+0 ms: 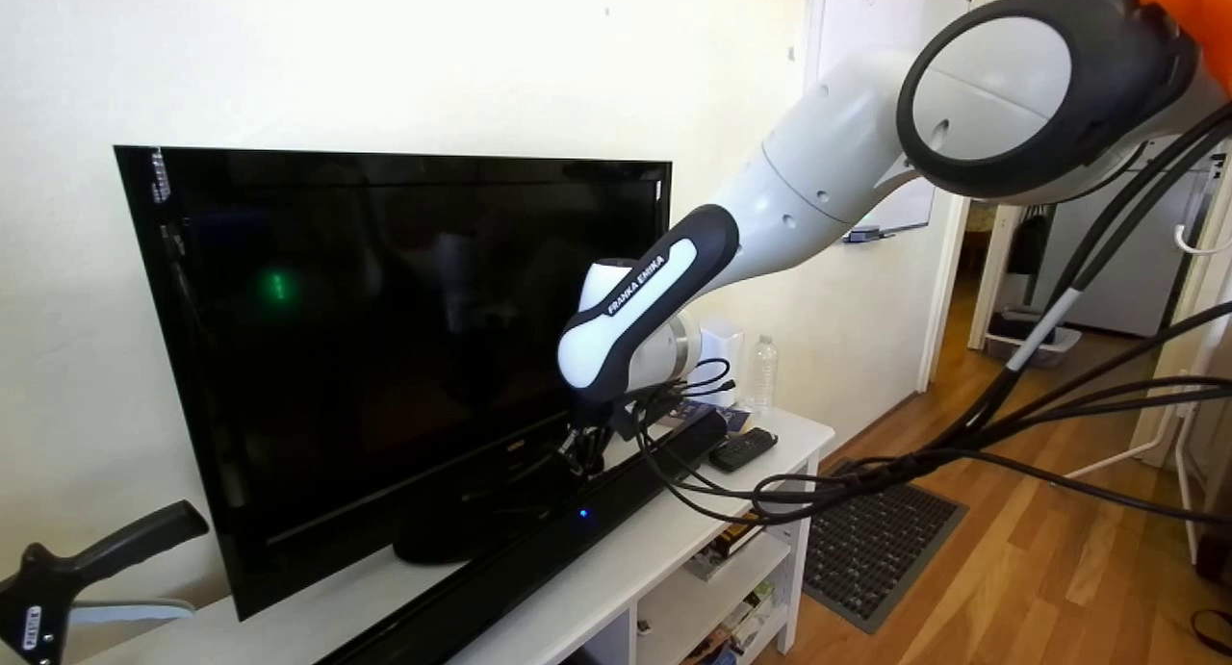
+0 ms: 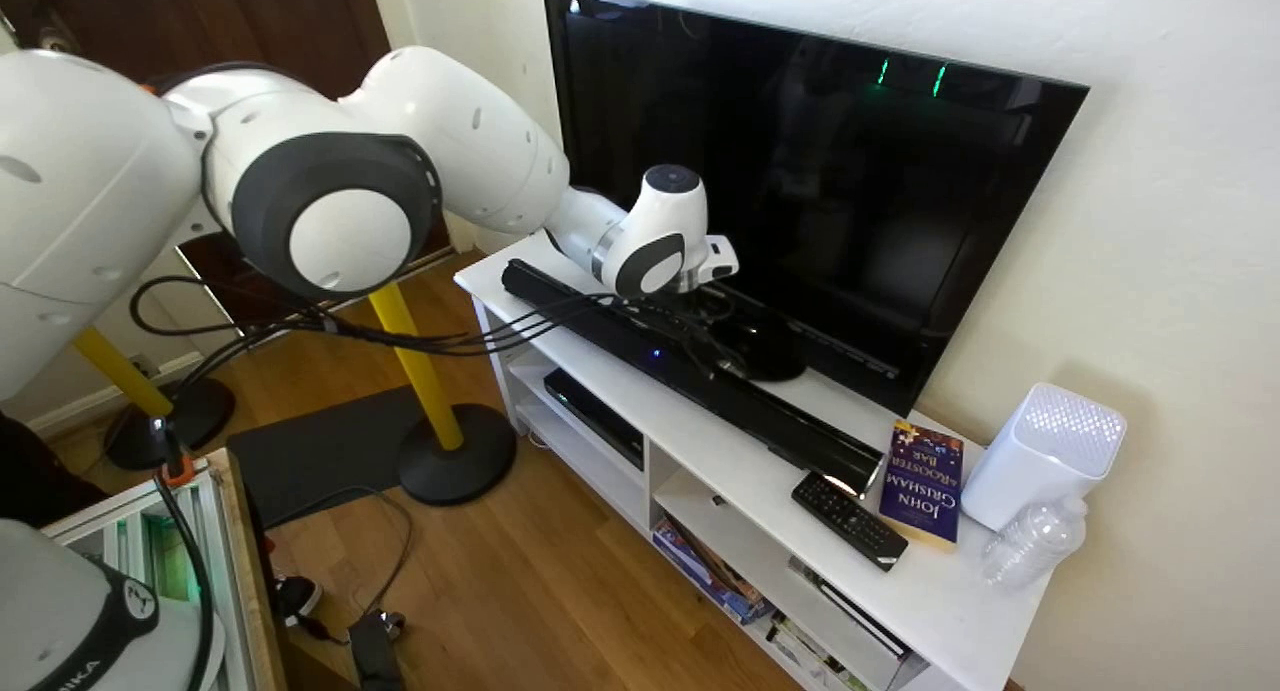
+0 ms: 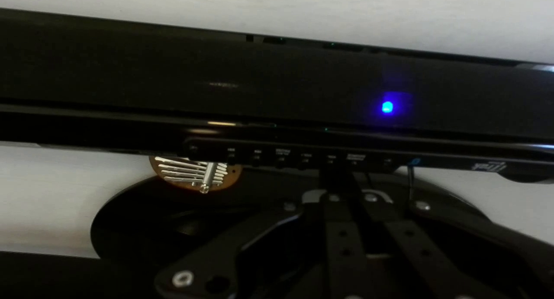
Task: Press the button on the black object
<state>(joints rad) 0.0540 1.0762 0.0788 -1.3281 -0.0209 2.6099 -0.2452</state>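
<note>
A long black soundbar lies on the white TV stand in both exterior views (image 1: pixel 539 554) (image 2: pixel 740 401). It crosses the wrist view (image 3: pixel 130 74) and has a lit blue light (image 3: pixel 387 107). A row of small buttons (image 3: pixel 281 159) with white labels runs along its edge on the gripper's side. My gripper (image 3: pixel 339 180) has its fingers together and holds nothing visible. Its dark tips reach the soundbar's button edge, near the right part of the row. Whether they touch a button I cannot tell. In an exterior view, the gripper (image 1: pixel 584 451) points down behind the soundbar.
A large black TV (image 1: pixel 385 357) stands close behind the soundbar on a dark oval base (image 3: pixel 143 221). An orange-brown disc with metal tines (image 3: pixel 194 173) lies by the base. A remote (image 2: pixel 850 521), book (image 2: pixel 922 481), white box (image 2: pixel 1045 451) and bottle (image 2: pixel 1035 541) stand at one end.
</note>
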